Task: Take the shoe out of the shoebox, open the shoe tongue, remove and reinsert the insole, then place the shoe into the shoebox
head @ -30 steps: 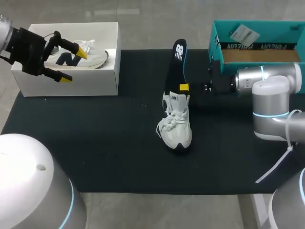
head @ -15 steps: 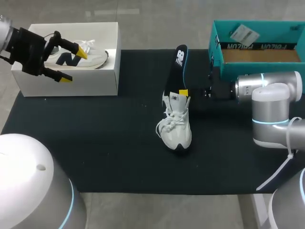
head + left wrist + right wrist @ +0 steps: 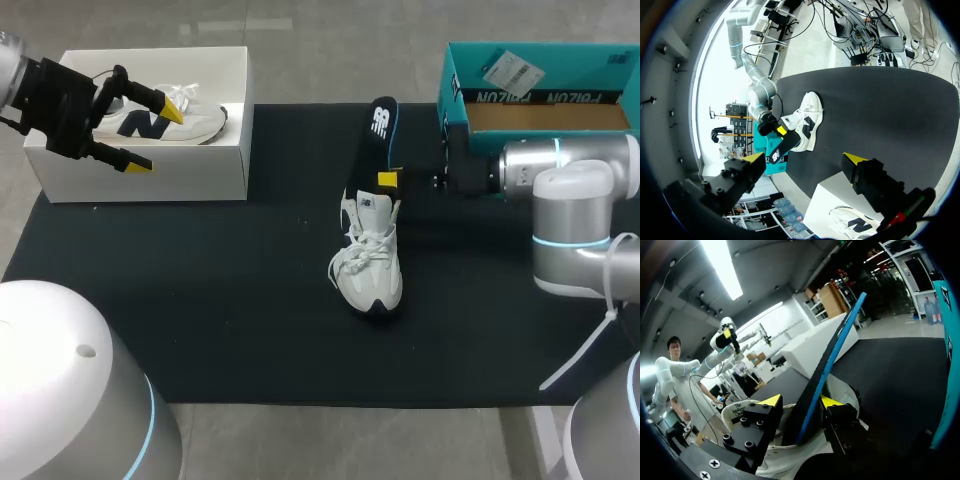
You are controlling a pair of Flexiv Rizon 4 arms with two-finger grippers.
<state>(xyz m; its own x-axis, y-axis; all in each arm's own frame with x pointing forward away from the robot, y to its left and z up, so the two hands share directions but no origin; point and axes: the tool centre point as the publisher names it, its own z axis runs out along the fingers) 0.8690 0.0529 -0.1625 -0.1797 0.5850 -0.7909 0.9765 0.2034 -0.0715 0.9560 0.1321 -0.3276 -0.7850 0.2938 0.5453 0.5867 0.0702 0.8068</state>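
1. The insole point(image 3: 378, 135) stands half out of the shoe point(image 3: 368, 265), its lower end in the heel opening and its free end leaning to 12 o'clock. The shoe sits mid-mat, toe to 6 o'clock.
2. Your right gripper point(image 3: 386, 182) comes in from 3 o'clock, narrowed onto the insole low down, just above the collar. The wrist view shows a finger on each face point(image 3: 801, 402).
3. Likely the pull-or-reseat step. Move along the insole's own line, not across it. The shoe is unheld and looks apt to tip or drag.
4. Your left gripper point(image 3: 155, 138) hangs wide, holding nothing, over the white shoebox point(image 3: 150, 175) at 10 o'clock. Consider bringing it over to steady the toe.
5. A second shoe point(image 3: 150, 122) lies in that box, and a teal box point(image 3: 530, 97) sits at 2 o'clock. Keep clear of its wall.
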